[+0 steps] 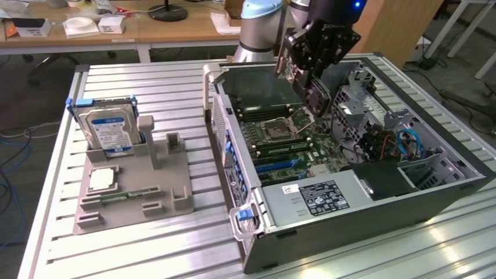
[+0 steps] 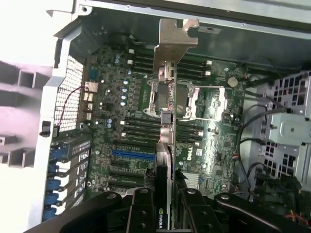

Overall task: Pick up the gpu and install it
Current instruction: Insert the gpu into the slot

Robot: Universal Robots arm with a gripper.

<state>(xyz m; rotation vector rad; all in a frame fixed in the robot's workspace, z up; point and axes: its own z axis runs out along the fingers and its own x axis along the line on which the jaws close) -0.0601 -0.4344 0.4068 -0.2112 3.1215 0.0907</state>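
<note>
The gpu (image 2: 172, 43) is seen edge-on in the wrist view. Its silver end bracket points away from the camera, and the thin card (image 2: 164, 160) runs back between the black fingers. My gripper (image 2: 165, 201) is shut on the card's near end. In the exterior view the gripper (image 1: 312, 78) hangs above the open computer case (image 1: 349, 203). There the gpu (image 1: 316, 100) hangs below it, above the motherboard (image 1: 287, 145) near the CPU socket. A blue expansion slot (image 2: 133, 154) lies on the board beside and below the card.
A grey parts holder (image 1: 132, 203) stands on the slatted table at the exterior view's left. It carries a hard drive (image 1: 108, 131), a CPU chip (image 1: 102, 179) and a memory stick (image 1: 124, 196). Cables (image 1: 403, 142) and a drive cage crowd the case's right side.
</note>
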